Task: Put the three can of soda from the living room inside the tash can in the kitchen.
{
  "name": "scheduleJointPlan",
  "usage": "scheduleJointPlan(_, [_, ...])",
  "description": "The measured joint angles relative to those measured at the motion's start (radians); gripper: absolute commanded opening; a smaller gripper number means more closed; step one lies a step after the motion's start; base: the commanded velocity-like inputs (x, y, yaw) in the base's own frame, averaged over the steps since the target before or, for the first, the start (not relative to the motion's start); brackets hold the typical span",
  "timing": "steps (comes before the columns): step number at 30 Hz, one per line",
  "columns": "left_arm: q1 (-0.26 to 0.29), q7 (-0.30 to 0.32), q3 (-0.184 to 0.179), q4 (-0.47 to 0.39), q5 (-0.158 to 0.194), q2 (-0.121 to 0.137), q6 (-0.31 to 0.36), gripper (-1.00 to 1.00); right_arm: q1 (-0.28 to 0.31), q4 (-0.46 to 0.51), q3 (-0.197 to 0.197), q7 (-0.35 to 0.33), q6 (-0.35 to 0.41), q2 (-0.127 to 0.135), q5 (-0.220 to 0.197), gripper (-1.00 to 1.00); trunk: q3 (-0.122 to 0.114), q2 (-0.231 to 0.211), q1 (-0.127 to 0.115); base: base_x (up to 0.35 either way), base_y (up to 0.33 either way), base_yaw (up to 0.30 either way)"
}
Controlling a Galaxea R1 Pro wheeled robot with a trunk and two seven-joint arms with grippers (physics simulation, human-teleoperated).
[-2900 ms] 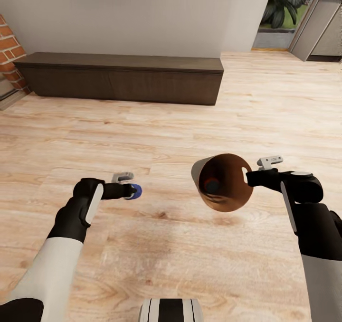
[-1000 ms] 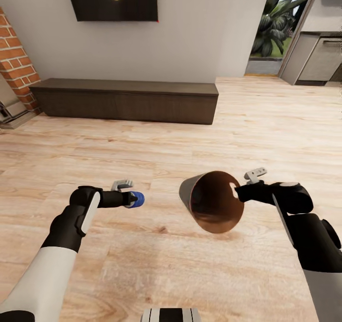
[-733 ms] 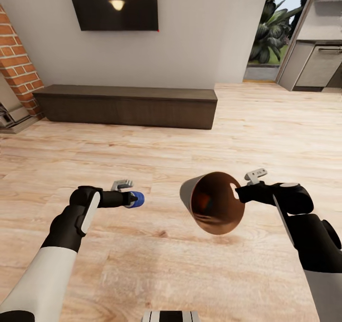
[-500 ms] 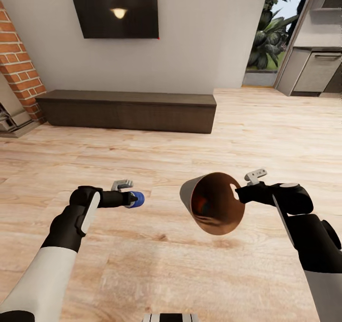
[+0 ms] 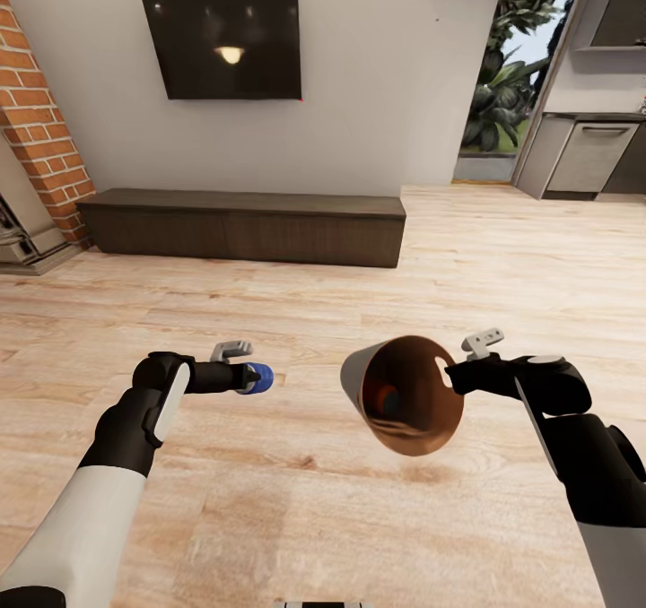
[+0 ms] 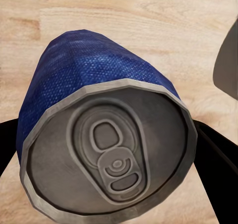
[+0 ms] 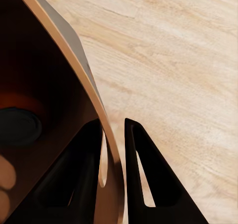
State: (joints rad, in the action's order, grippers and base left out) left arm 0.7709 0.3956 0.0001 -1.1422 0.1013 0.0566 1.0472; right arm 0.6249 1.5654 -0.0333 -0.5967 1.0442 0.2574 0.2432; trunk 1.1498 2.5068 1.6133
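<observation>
In the head view my left gripper (image 5: pixel 254 377) is shut on a dark blue can of soda (image 5: pixel 260 377), held level above the wood floor. In the left wrist view that can's silver top (image 6: pixel 106 157) faces the camera between the black fingers (image 6: pixel 218 157). My right gripper (image 5: pixel 453 377) is shut on the rim of the tash can (image 5: pixel 417 421), which hangs tilted with its coppery inside towards me. An orange can (image 5: pixel 388 401) lies inside it. In the right wrist view the two fingers (image 7: pixel 144 169) pinch the rim (image 7: pixel 94 92), and a dark round can end (image 7: pixel 17 127) shows deep inside.
I am in the living room on light plank floor (image 5: pixel 502 267). A low dark bench (image 5: pixel 242 227) runs along the far wall under a television (image 5: pixel 222 41). Brick fireplace (image 5: pixel 40 133) at far left. A doorway with plants (image 5: pixel 498 97) and grey kitchen cabinets (image 5: pixel 588 155) lie at far right.
The whole picture has shifted down as the camera tilted up, bringing the television fully into view. Both arms keep their holds and poses.
</observation>
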Motion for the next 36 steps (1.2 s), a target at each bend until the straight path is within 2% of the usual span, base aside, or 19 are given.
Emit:
scheduleJointPlan(8, [0.0,0.01,0.001,-0.007,0.003,0.001,0.0,-1.0,-0.008,-0.009,0.002,-0.002,0.0,0.001,0.0,-1.0,0.001,0.0,0.0,0.0,0.0,0.0])
scheduleJointPlan(11, [0.0,0.037,0.001,-0.003,0.004,0.002,0.0,-1.0,-0.008,-0.01,0.002,-0.002,0.0,0.002,0.0,-1.0,0.004,0.0,0.0,0.0,0.0,0.0])
scheduleJointPlan(13, [0.001,0.089,0.0,0.006,0.005,0.003,0.0,-1.0,-0.009,-0.012,0.003,-0.002,0.0,0.002,0.0,-1.0,0.006,0.0,0.0,0.0,0.0,0.0])
scheduleJointPlan(15, [0.001,0.169,0.0,0.029,0.003,0.008,0.0,-1.0,-0.009,-0.018,0.003,-0.002,0.0,0.002,0.001,-1.0,0.009,0.0,0.0,0.0,0.0,0.0])
scheduleJointPlan(18, [0.007,0.317,0.001,0.113,-0.007,0.056,-0.002,-1.0,-0.008,-0.026,0.005,-0.022,0.0,0.013,0.002,-1.0,0.014,0.0,0.0,0.0,0.0,0.0])
scheduleJointPlan(20, [0.009,0.361,0.001,0.153,-0.008,0.073,-0.002,-1.0,-0.007,-0.028,0.005,-0.048,-0.001,0.028,0.003,-1.0,0.017,0.0,0.0,0.0,0.0,0.0])
scheduleJointPlan(25, [0.012,0.388,0.001,0.18,-0.006,0.083,0.0,-1.0,-0.005,-0.043,0.005,-0.068,0.001,0.037,-0.003,-1.0,0.025,0.0,0.0,0.0,0.0,0.0])
scheduleJointPlan(30, [0.014,0.402,0.001,0.184,-0.003,0.084,0.0,-1.0,-0.002,-0.089,0.006,-0.075,-0.004,0.04,0.013,-1.0,0.033,0.0,0.0,0.0,0.0,0.0])
scheduleJointPlan(36, [0.018,0.479,0.001,0.174,0.001,0.092,0.0,-1.0,0.002,-0.171,0.005,-0.082,-0.001,0.04,0.004,-1.0,0.042,0.0,0.0,0.0,0.0,0.0])
